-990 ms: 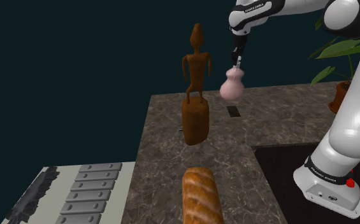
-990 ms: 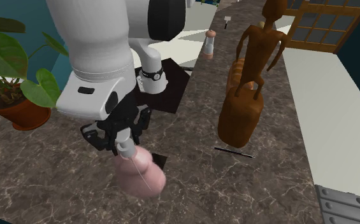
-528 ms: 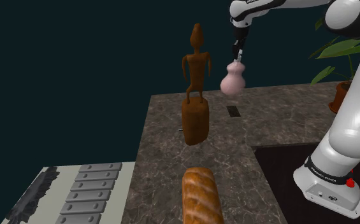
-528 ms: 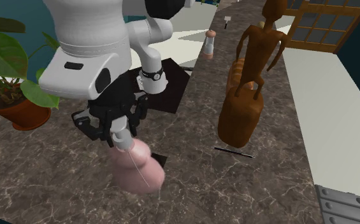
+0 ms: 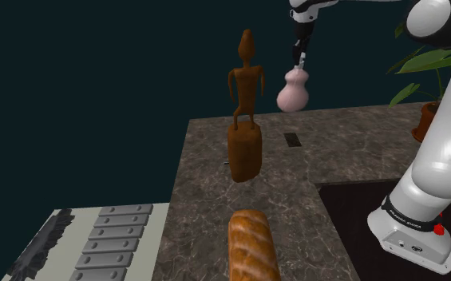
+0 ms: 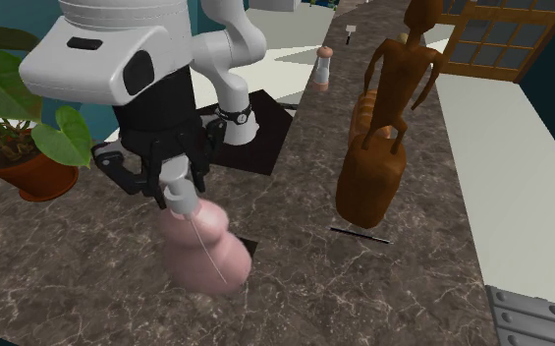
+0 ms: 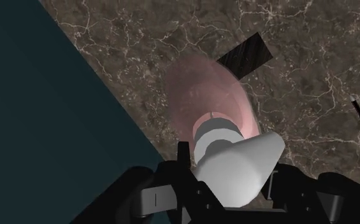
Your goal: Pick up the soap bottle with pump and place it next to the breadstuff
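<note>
You have lifted higher over the last second: the gripper (image 5: 298, 61) has climbed in the shoulder view, and the soap bottle (image 5: 292, 93) has gone up with it, hanging clear of the dark marbled counter (image 5: 351, 152).

Your fingers are clamped on the bottle's white pump head (image 7: 232, 167), one on each side of it, as the wrist view shows around the gripper (image 7: 228, 173). The round pink body (image 7: 205, 95) hangs straight down from the gripper, with nothing under it touching it. In the second exterior view the gripper (image 6: 175, 185) grips the top of the soap bottle (image 6: 206, 254) the same way, above the counter (image 6: 432, 256).

Below the gripper, on the counter (image 7: 306, 57), lies a small black patch (image 7: 245, 55), partly covered by the bottle's body; you can see it too in the shoulder view (image 5: 292, 140).

Beside the gripper and lower down stands a brown carved figure (image 5: 245, 120) on its block, upright on the counter. The bread loaf (image 5: 252, 244) lies flat on the counter well apart from the gripper, past the figure from it. From the other side the loaf (image 6: 365, 108) shows behind the figure (image 6: 378, 147).

A potted plant (image 6: 25, 128) stands near the gripper, on the side away from the figure.
</note>
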Motion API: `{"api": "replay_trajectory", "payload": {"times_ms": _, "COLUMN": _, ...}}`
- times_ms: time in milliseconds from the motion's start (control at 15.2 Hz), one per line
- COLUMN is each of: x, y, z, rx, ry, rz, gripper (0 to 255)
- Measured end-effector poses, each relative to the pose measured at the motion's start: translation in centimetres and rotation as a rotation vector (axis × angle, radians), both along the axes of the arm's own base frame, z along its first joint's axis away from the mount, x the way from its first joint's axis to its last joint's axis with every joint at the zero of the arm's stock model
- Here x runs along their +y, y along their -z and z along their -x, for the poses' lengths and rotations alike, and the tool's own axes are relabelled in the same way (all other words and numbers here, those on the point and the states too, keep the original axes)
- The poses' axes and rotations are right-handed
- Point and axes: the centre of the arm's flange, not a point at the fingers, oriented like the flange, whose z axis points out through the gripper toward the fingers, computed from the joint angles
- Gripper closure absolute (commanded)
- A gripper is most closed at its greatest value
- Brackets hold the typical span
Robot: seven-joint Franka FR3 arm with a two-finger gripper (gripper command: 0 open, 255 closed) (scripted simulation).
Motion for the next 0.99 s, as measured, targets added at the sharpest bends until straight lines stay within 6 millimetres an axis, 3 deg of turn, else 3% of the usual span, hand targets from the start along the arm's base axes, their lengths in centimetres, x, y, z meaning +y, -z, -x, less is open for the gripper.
{"api": "replay_trajectory", "payload": {"times_ms": 990, "x": -0.1, "y": -8.0, "z": 0.0, "rx": 0.000, "ry": 0.000, "rz": 0.000, "gripper": 255}}
